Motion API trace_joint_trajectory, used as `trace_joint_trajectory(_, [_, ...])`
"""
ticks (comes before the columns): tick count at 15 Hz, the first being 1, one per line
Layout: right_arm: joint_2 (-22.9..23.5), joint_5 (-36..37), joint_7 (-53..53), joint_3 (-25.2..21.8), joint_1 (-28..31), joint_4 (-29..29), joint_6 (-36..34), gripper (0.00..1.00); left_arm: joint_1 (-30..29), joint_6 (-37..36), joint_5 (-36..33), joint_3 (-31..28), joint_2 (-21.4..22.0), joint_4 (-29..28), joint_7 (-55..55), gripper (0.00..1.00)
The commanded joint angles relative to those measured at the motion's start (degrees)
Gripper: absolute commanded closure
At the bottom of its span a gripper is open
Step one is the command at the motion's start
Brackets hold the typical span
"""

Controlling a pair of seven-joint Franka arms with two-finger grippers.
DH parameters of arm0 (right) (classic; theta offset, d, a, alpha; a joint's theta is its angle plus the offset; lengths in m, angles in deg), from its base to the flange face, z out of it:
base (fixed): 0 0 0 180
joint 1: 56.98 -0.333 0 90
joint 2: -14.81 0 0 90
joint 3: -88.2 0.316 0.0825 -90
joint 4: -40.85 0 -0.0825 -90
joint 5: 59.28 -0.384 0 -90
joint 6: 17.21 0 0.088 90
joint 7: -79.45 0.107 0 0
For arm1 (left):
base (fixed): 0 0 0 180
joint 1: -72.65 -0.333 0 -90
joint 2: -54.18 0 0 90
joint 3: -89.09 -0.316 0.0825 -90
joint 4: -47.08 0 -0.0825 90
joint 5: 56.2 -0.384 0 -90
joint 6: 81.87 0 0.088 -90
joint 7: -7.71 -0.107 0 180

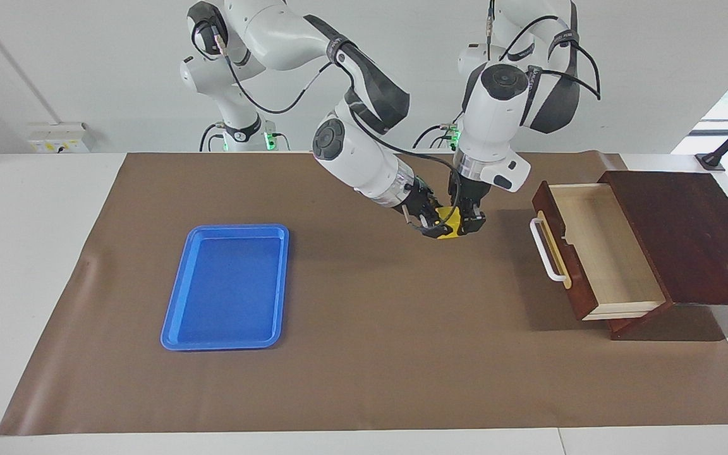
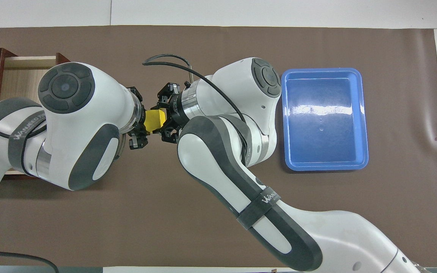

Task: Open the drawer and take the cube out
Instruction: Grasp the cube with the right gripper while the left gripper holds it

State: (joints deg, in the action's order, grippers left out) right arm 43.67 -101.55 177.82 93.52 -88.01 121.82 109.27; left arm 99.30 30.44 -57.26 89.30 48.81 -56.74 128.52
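Observation:
The yellow cube [image 1: 449, 223] hangs in the air over the brown mat, between the drawer and the blue tray; it also shows in the overhead view [image 2: 154, 119]. My left gripper [image 1: 468, 224] points down from above and is shut on the cube [image 2: 139, 125]. My right gripper [image 1: 430, 222] comes in at a slant from the tray's side and meets the cube [image 2: 165, 118]. The dark wooden drawer [image 1: 598, 249] is pulled out of its cabinet [image 1: 686, 234] at the left arm's end. Its white handle [image 1: 544, 249] faces the tray and its pale inside shows nothing in it.
A blue plastic tray [image 1: 174, 316] lies flat on the mat [image 1: 370, 354] toward the right arm's end, with nothing in it. In the overhead view the left arm covers most of the drawer [image 2: 21, 72].

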Motion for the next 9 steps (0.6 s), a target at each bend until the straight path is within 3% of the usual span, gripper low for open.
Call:
trace_joint_trajectory(1, [-0.04,1.22,2.71,-0.13,-0.08,0.59,2.98,1.0,0.16,0.2,0.62,-0.13,0.63,-0.5,1.97,0.88])
trace_joint_trajectory(3, [-0.04,1.22,2.44,-0.13,-0.08,0.59,2.98,1.0,0.07,0.2,0.62,-0.13,0.63,-0.5,1.97,0.87])
trace_joint_trajectory(6, [-0.04,1.22,2.35,-0.13,0.18,0.59,2.98,1.0,0.07,0.2,0.62,-0.13,0.63,-0.33,1.88,0.7])
trace_joint_trajectory(7, [-0.04,1.22,2.27,-0.13,0.18,0.59,2.98,1.0,-0.02,0.11,0.62,-0.13,0.63,-0.33,1.88,0.4])
trace_joint_trajectory(8, [-0.04,1.22,2.0,-0.04,0.18,0.59,2.98,1.0,-0.02,-0.06,0.62,-0.13,0.63,-0.24,1.88,0.0])
trace_joint_trajectory(9, [-0.04,1.22,1.92,-0.04,0.27,0.59,2.98,1.0,-0.02,-0.07,0.62,-0.3,0.72,-0.15,1.88,0.0])
